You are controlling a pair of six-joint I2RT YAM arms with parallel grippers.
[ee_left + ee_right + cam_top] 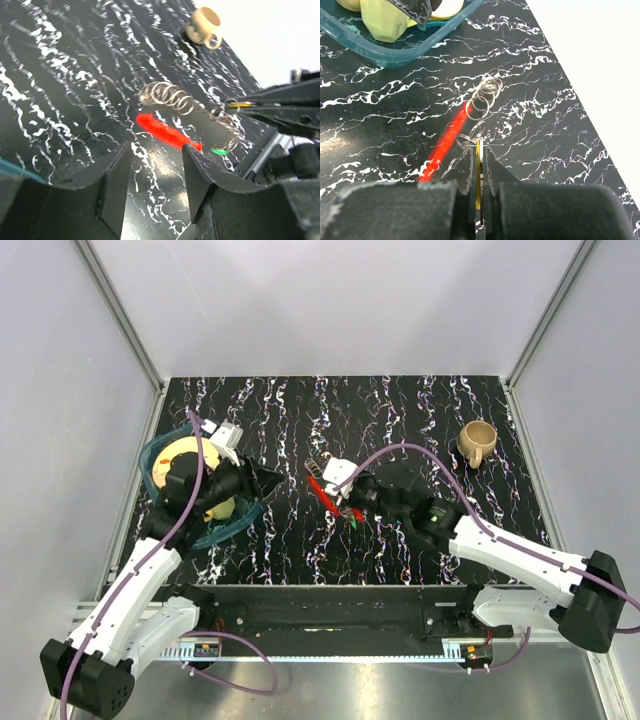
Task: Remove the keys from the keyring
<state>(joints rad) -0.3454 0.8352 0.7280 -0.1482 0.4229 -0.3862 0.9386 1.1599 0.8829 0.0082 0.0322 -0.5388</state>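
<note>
While right gripper [478, 159] pinches brass key [478, 181] (keyring [483, 99] attached), left gripper [157, 150] gapes.

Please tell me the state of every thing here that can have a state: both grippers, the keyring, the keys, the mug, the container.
Left gripper: open, holding nothing.
Right gripper: shut on the brass-gold key.
Keyring: hanging from the key in the right gripper, red piece attached.
Green key: by the keyring; whether linked to it, cannot tell.
Mug: untouched, far from both grippers.
Container: open on top, yellow things inside.
</note>
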